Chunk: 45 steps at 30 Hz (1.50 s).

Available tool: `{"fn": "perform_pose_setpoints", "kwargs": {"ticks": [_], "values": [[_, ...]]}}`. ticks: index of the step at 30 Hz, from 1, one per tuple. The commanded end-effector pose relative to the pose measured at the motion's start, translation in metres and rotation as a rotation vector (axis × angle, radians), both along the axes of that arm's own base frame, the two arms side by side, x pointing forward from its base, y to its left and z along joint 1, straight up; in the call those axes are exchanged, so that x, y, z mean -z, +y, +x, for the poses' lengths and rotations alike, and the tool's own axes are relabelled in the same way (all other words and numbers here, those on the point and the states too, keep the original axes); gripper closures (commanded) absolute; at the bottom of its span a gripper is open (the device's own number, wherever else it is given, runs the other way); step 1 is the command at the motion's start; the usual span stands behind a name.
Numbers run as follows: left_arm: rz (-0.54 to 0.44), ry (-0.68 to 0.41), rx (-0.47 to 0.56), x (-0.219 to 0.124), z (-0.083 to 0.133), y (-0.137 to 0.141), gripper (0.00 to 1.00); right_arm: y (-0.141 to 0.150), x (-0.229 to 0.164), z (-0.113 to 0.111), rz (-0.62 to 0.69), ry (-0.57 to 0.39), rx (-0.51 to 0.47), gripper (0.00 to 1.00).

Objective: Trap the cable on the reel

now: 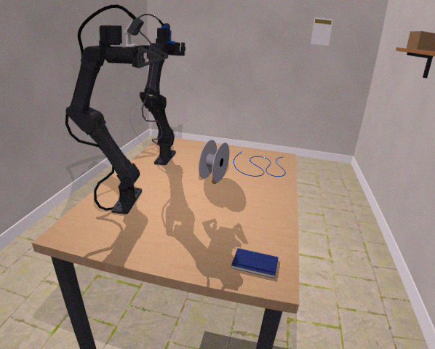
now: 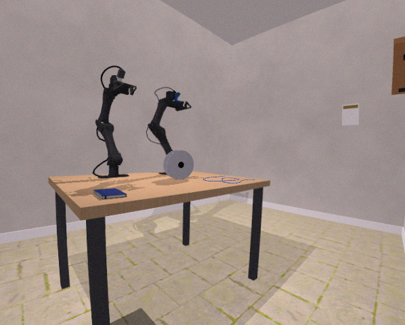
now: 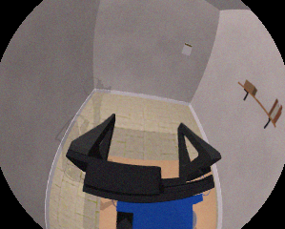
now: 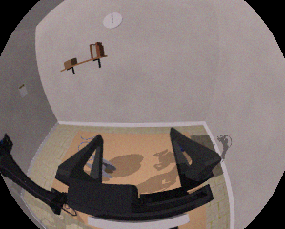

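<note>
A grey reel (image 1: 214,161) (image 2: 178,164) stands on its rims at the far side of the wooden table (image 1: 97,233) (image 2: 154,199). A thin blue cable (image 1: 234,165) (image 2: 223,180) lies in loose curves on the table just beside the reel, apart from it. My left gripper (image 1: 182,49) (image 2: 187,105) (image 3: 149,121), on the arm with the blue mount, is open and empty, high above the table. My right gripper (image 1: 164,56) (image 2: 133,89) (image 4: 134,135) is open and empty, also high up, well apart from the left arm's wrist. Neither wrist view shows the reel clearly.
A blue book (image 1: 255,262) (image 2: 110,193) lies flat near the table's front corner. Both arm bases stand along the table's left edge in the top view. A shelf with a box hangs on the side wall.
</note>
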<state>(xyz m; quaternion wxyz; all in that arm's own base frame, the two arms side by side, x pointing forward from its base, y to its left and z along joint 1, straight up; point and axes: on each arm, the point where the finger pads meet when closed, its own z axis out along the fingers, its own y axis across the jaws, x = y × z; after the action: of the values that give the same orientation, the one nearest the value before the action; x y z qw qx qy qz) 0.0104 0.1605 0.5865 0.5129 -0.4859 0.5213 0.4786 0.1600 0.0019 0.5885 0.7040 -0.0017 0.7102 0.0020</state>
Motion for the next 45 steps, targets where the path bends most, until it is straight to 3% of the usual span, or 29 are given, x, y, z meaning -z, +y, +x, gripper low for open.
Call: {"fn": "perform_pose_setpoints", "kwargs": {"ticks": [1, 3, 11, 15, 28, 32, 38, 45], "values": [[0.04, -0.007, -0.016, -0.01, -0.003, -0.004, 0.0, -0.003, -0.001, 0.002, -0.002, -0.009, 0.016, 0.0], [-0.002, -0.004, -0.016, 0.002, -0.002, 0.009, 0.0, -0.003, 0.0, 0.005, -0.002, -0.005, 0.016, 0.0], [-0.012, -0.004, -0.016, 0.007, 0.0, 0.039, 0.0, -0.003, 0.008, 0.039, -0.002, 0.017, 0.016, 0.0], [0.009, -0.005, -0.016, 0.005, 0.0, 0.039, 0.0, -0.003, 0.007, 0.039, -0.002, -0.004, 0.016, 0.0], [0.0, -0.004, -0.016, 0.047, 0.005, 0.126, 0.0, -0.003, 0.049, 0.128, -0.002, 0.01, 0.013, 0.0], [0.032, -0.007, -0.016, 0.048, 0.005, 0.126, 0.0, -0.003, 0.05, 0.126, -0.002, -0.027, 0.013, 0.0], [-0.011, -0.003, -0.016, 0.096, 0.008, 0.178, 0.0, -0.003, 0.099, 0.181, -0.002, 0.023, 0.012, 0.0], [0.01, -0.005, -0.016, 0.131, 0.01, 0.199, 0.0, -0.003, 0.137, 0.204, -0.002, 0.007, 0.013, 0.0]]}}
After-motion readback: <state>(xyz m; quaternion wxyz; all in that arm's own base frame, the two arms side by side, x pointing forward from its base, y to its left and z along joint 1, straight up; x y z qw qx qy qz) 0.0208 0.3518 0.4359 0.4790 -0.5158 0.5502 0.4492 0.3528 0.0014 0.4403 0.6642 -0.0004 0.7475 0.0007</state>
